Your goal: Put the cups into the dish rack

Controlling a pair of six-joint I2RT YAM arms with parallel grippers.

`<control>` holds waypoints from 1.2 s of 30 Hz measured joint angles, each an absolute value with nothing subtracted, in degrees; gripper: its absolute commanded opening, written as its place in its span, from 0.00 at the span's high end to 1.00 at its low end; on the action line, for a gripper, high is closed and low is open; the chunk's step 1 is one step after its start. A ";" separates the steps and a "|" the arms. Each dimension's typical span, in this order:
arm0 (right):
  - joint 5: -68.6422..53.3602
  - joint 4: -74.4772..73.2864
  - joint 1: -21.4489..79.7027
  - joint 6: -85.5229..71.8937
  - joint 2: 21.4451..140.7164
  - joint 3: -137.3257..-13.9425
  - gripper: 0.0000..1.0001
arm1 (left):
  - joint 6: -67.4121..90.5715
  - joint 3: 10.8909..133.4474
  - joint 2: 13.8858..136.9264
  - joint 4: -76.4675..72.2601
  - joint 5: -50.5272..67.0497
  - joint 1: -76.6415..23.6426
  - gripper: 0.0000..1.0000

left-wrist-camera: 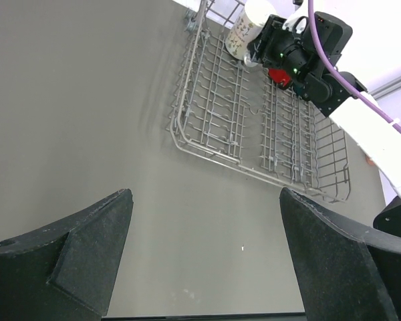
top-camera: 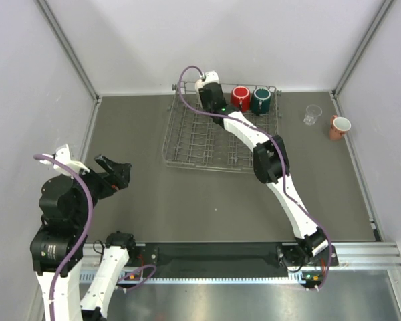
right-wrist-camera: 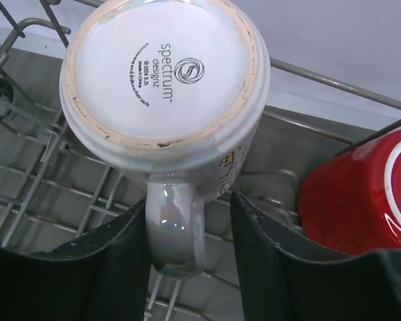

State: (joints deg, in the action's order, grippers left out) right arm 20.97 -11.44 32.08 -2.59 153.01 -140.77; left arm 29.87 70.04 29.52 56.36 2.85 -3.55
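The white speckled mug [top-camera: 207, 78] stands upside down in the far left corner of the grey wire dish rack [top-camera: 187, 144]; its base shows in the right wrist view [right-wrist-camera: 164, 73]. My right gripper [top-camera: 210, 89] [right-wrist-camera: 189, 199] straddles the mug's handle: the left finger touches it and a gap shows at the right finger. The red mug [top-camera: 240, 97] [right-wrist-camera: 361, 194] and the dark green mug [top-camera: 261, 100] sit in the rack's far row. The clear glass [top-camera: 312, 114] and the salmon-pink mug [top-camera: 339, 126] stand on the table right of the rack. My left gripper [top-camera: 117, 172] [left-wrist-camera: 204, 200] is open and empty, left of the rack.
The rack [left-wrist-camera: 214, 120] has rows of prongs and raised sides. Grey walls with metal corner posts enclose the table. The right arm stretches diagonally over the rack's right half.
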 measured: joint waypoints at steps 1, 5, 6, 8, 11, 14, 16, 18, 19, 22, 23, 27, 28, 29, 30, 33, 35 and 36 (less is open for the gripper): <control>21.02 -11.05 32.08 -2.63 153.01 -140.79 0.50 | 29.87 70.22 29.52 56.38 2.83 -3.55 0.04; 20.97 -10.76 32.10 -2.61 152.99 -140.79 0.47 | 29.91 70.78 29.47 56.80 2.61 -3.55 0.04; 20.97 -10.76 32.10 -2.61 152.99 -140.79 0.45 | 29.93 71.02 29.47 56.88 2.63 -3.55 0.04; 21.02 -10.85 32.10 -2.66 152.75 -140.64 0.42 | 29.93 71.55 29.45 57.06 2.68 -3.55 0.04; 21.08 -10.92 32.10 -3.07 151.24 -139.06 0.38 | 30.02 72.12 29.41 57.01 2.96 -3.55 0.04; 21.21 -10.96 32.12 -3.64 147.94 -135.87 0.33 | 30.20 72.38 29.41 56.99 3.86 -3.55 0.05; 21.19 -11.07 32.14 -4.08 144.64 -133.23 0.30 | 30.50 72.42 29.41 56.97 4.71 -3.55 0.05; 21.15 -11.27 32.14 -4.32 141.84 -131.66 0.28 | 30.85 72.62 29.41 56.93 5.61 -3.55 0.05; 21.10 -11.35 32.14 -4.38 139.96 -130.76 0.28 | 31.22 72.79 29.43 56.84 6.02 -3.55 0.05; 20.75 -11.75 32.14 -4.62 134.76 -127.90 0.27 | 31.86 73.78 29.43 56.69 7.29 -3.55 0.06; 20.71 -11.86 32.14 -4.67 132.68 -126.61 0.27 | 31.99 74.19 29.43 56.69 7.57 -3.55 0.06; 21.12 -12.16 32.14 -4.69 123.79 -120.81 0.27 | 31.75 78.17 30.48 57.43 8.10 -3.55 0.06; 21.37 -12.25 32.12 -4.67 121.25 -119.31 0.27 | 31.55 79.64 31.11 57.58 8.10 -3.55 0.06; 21.67 -12.43 32.10 -4.60 118.83 -117.82 0.27 | 31.35 80.93 31.70 57.56 8.12 -3.55 0.06; 22.06 -12.58 32.08 -4.56 116.46 -116.53 0.27 | 31.27 81.73 32.12 57.49 8.14 -3.55 0.06; 23.05 -13.06 31.38 -4.47 109.58 -113.10 0.28 | 31.05 82.46 32.82 57.54 9.10 -3.55 0.06; 23.33 -13.37 29.95 -4.49 105.91 -111.44 0.28 | 31.11 81.93 33.19 57.45 10.68 -3.55 0.06; 23.46 -13.47 28.73 -4.51 104.05 -110.56 0.28 | 31.14 81.54 33.47 57.34 11.68 -3.55 0.06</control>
